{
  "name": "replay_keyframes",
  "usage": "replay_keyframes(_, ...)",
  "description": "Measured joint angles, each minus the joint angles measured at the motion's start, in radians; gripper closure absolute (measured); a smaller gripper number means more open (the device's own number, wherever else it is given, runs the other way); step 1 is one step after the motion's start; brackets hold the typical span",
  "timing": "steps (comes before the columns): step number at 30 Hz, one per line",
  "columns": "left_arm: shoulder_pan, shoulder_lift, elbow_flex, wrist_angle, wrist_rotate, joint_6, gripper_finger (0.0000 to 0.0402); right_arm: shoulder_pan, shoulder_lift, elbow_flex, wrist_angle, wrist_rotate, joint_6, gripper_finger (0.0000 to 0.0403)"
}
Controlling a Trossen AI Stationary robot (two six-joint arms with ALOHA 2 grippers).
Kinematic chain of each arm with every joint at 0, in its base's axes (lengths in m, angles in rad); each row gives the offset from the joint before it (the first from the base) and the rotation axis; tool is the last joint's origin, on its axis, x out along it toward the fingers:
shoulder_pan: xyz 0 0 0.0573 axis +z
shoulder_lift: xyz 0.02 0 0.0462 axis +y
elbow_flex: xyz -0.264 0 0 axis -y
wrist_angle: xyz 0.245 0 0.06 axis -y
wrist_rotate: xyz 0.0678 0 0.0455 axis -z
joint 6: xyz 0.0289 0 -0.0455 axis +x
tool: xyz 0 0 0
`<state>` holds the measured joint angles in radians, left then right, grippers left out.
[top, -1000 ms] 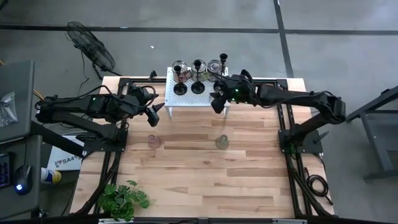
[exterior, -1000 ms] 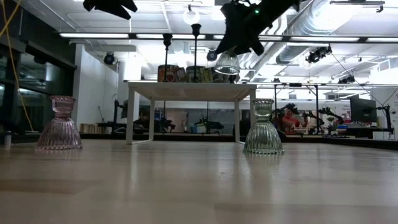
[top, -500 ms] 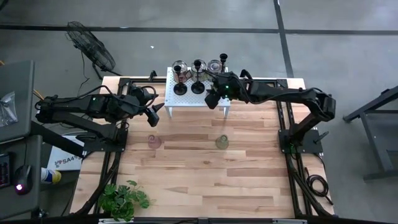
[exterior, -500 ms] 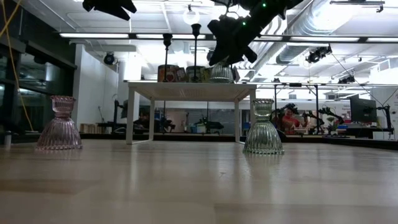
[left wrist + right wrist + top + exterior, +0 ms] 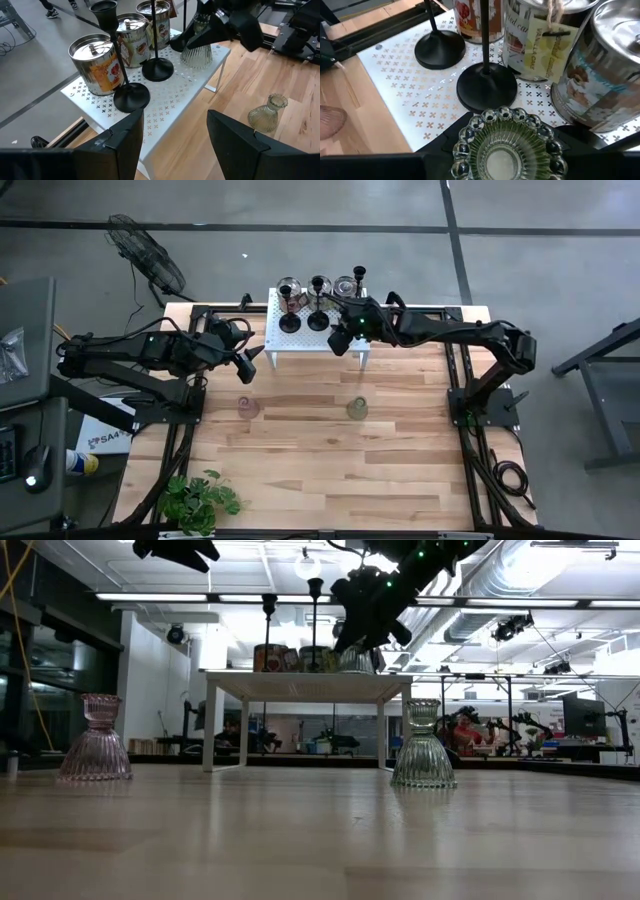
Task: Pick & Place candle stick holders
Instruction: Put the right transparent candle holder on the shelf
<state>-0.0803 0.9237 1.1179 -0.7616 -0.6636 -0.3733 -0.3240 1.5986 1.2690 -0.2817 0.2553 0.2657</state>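
My right gripper (image 5: 343,340) is over the white perforated stand (image 5: 300,342), shut on a clear ribbed glass holder (image 5: 196,51) with a beaded rim (image 5: 510,150). The holder's base is down at the stand's top (image 5: 355,660). Three slim black stemmed holders stand on round bases (image 5: 131,96) (image 5: 158,69) on the stand. A pink glass holder (image 5: 248,407) and a greenish one (image 5: 357,408) stand upright on the table in front. My left gripper (image 5: 250,360) waits open in the air left of the stand, with nothing between its fingers. My right gripper pinches the clear holder's narrow upper part (image 5: 199,24) between its two fingers, which stand on either side of it (image 5: 437,150). The fingers come slanting down from the table's right. The holder stays upright, wide base down, at the stand's top near its right front corner.
Several metal tins (image 5: 97,62) (image 5: 600,75) stand on the stand close behind the black holders. A leafy plant (image 5: 200,500) sits at the table's near left corner. Bare wood lies between the two glass holders and the near edge.
My right gripper has carried the clear holder down and a little toward the table's left, from above the stand's right edge to the stand's top. The holder stays upright in the hold.
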Motion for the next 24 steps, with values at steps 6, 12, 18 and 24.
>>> replay_keyframes(6,0.000,0.000,0.000,-0.002,0.000,0.000,0.0190,-0.005,0.011,0.000,0.025,0.001,0.000,0.0266)
replay_keyframes(12,0.000,0.000,0.000,-0.005,0.001,0.000,0.0190,-0.006,0.015,0.000,0.014,0.000,-0.001,0.0260)
replay_keyframes(18,0.000,0.000,0.000,-0.005,0.002,0.000,0.0190,-0.005,0.015,0.000,0.006,-0.001,-0.028,0.0265)
replay_keyframes(24,0.000,0.000,0.000,-0.005,0.003,0.001,0.0190,-0.004,0.014,0.000,0.009,0.003,-0.034,0.0239)
